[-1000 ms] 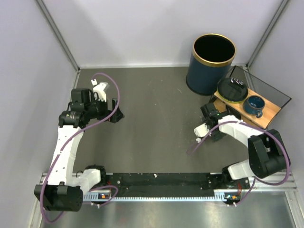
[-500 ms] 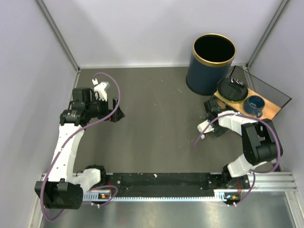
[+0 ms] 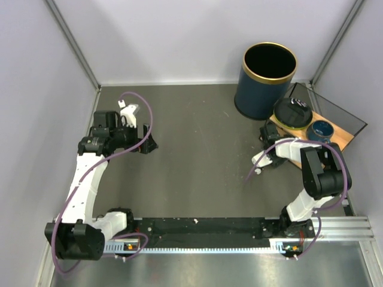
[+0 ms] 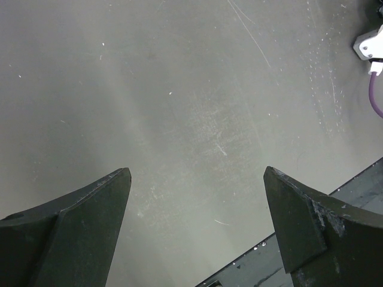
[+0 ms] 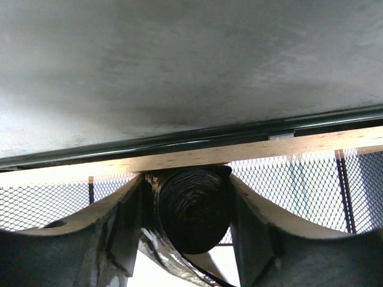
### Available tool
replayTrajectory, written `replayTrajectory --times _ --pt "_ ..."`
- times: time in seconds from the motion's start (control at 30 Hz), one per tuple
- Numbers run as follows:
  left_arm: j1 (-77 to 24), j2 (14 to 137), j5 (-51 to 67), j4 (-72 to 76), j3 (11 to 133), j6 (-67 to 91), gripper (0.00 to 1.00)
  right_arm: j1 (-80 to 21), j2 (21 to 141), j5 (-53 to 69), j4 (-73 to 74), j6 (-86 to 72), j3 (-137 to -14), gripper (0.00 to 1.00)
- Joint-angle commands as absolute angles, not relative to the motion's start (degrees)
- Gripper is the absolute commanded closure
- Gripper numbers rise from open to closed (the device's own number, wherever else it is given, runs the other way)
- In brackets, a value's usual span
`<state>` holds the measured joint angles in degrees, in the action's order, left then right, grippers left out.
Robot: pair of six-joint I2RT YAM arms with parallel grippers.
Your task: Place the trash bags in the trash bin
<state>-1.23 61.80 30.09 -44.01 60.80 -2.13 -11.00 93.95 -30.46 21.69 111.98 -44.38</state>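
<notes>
- My right gripper (image 5: 187,182) is clamped on the black roll (image 5: 190,209), bottom centre of the wrist frame, with one finger pressed on each side.
- A loose glossy tail hangs under the roll.
- The wooden tray (image 5: 197,156) edge runs across mid-frame, just behind the roll.
- My left gripper (image 4: 196,173) has its fingers spread wide, with only grey table (image 4: 179,89) between them.
- The trash bin (image 3: 268,81) stands upright in the upper right of the top frame, just above the tray and near my right gripper, not touching it.
- A blue bowl (image 3: 322,130) sits on the tray's right end.

Navy, gold-rimmed trash bin (image 3: 258,98); glossy black roll (image 5: 192,209)
</notes>
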Motion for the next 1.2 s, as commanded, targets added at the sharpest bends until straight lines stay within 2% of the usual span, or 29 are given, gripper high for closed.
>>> replayTrajectory --times 0.0,0.07,0.2,0.27,0.3,0.33,0.63,0.8,1.0,1.17 --pt "-1.3 62.6 31.2 -41.7 61.3 -3.1 0.01 -10.5 94.2 -31.0 20.2 113.3 -46.3 0.51" --pt "-1.4 62.8 31.2 -41.7 61.3 -3.2 0.01 -10.5 93.5 -31.0 20.3 113.7 -46.1 0.57" --pt "-1.3 62.8 31.4 -41.7 61.0 -3.3 0.01 -11.4 90.6 -30.1 21.6 114.1 -44.7 0.81" --pt "-1.3 62.7 31.4 -41.7 60.9 -3.6 0.01 -12.1 88.9 -28.9 22.4 113.3 -44.1 0.86" --pt "-1.4 62.6 31.4 -41.7 60.8 -3.7 0.01 -13.1 88.2 -28.4 23.7 112.8 -44.0 0.96" --pt "-1.3 62.7 31.4 -41.7 60.8 -3.9 0.01 -13.6 87.7 -27.7 24.3 111.4 -44.1 1.00" --pt "-1.4 62.1 32.3 -42.4 60.1 -4.8 0.01 -23.5 83.5 -20.4 41.5 98.3 -48.4 1.00" --pt "-1.3 61.4 33.6 -42.5 58.3 -4.9 0.01 -33.0 80.7 -12.8 50.8 89.7 -52.8 1.00" --pt "-1.3 60.6 38.3 -41.0 56.3 -5.4 0.01 -40.1 83.7 1.3 56.9 70.8 -69.0 1.00" --pt "-1.2 58.7 43.4 -37.6 54.2 -4.2 0.01 -38.6 93.5 12.5 60.1 42.8 -88.7 1.00"
